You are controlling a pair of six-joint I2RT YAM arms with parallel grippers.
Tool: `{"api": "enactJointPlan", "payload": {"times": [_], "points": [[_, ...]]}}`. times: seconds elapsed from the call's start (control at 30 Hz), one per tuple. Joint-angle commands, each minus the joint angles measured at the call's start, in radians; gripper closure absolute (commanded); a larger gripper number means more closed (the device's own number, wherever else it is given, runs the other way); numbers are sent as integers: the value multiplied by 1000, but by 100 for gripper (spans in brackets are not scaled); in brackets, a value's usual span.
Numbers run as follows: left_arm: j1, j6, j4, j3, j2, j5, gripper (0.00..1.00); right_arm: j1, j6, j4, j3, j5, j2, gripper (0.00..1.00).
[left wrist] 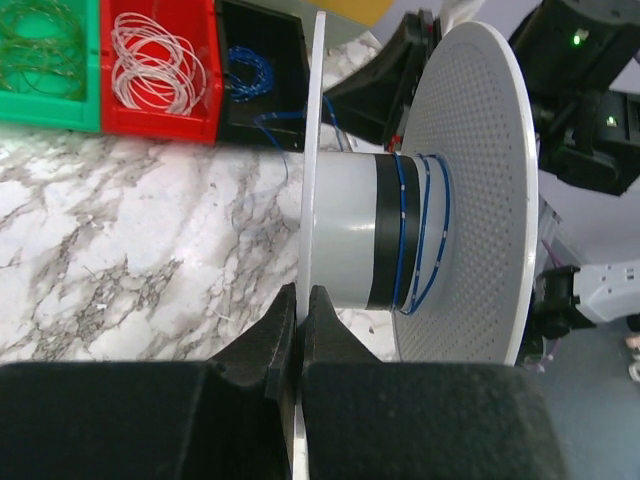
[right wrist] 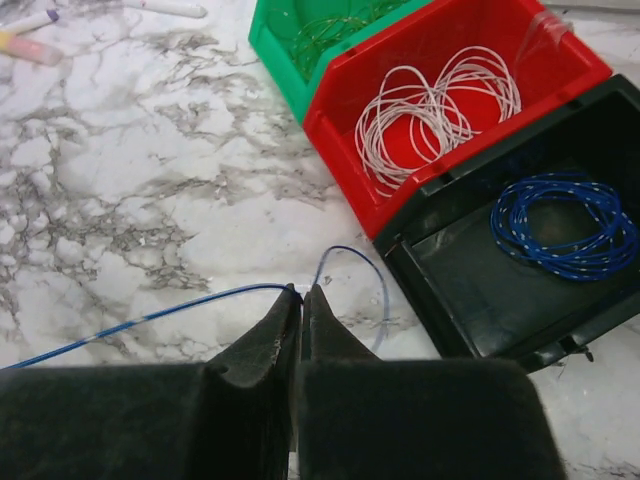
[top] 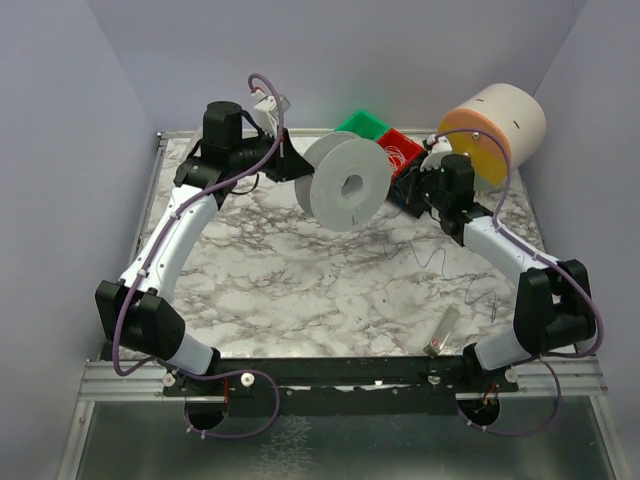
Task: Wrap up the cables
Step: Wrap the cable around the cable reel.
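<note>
A grey spool [top: 345, 185] hangs above the table's far middle. My left gripper [top: 300, 170] is shut on the thin edge of its left flange [left wrist: 317, 150]; the jaws [left wrist: 302, 292] pinch that rim. A few turns of a thin dark blue cable [left wrist: 400, 230] lie round the hub beside a black band. My right gripper [right wrist: 302, 290] is shut on the same cable [right wrist: 206, 298] low over the marble, next to the bins; the cable runs left from the tips and loops off right. In the top view a slack length of cable [top: 437, 262] trails on the table by the right arm.
Green bin [right wrist: 300, 40], red bin [right wrist: 350, 90] with white wire rings [right wrist: 430, 110] and black bin [right wrist: 450, 280] with a blue coil [right wrist: 565, 225] stand at the back right. A beige and orange roll [top: 495, 130] is to the right of them. A small clear piece [top: 442, 333] lies near the front edge.
</note>
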Motion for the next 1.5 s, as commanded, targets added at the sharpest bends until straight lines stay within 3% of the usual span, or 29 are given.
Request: {"api": "enactJointPlan", "payload": {"times": [0.0,0.2,0.4,0.43,0.53,0.57,0.7,0.97,1.17,1.47], "points": [[-7,67,-37,-3,-54,132,100,-30,37,95,22,81,-10,100],[-15,185,-166,12,-59,96,100,-105,73,144,53,-66,-5,100],[-15,199,-174,68,-76,34,100,-119,-171,-113,203,-316,48,97],[-16,197,-174,88,-75,34,100,-121,-208,-106,184,-368,41,89],[-16,195,-177,145,-73,37,100,-125,-352,-103,126,-472,17,46],[-15,197,-180,161,-73,37,100,-126,-402,-109,116,-501,13,36],[-15,194,-182,198,-69,45,100,-126,-560,-170,127,-612,27,17],[-15,186,-188,200,-79,70,100,-126,-661,-227,204,-700,161,7],[-15,178,-188,217,-80,81,100,-116,-578,-289,274,-803,296,0],[-15,160,-181,249,-71,90,100,-43,-433,-172,292,-707,409,0]]}}
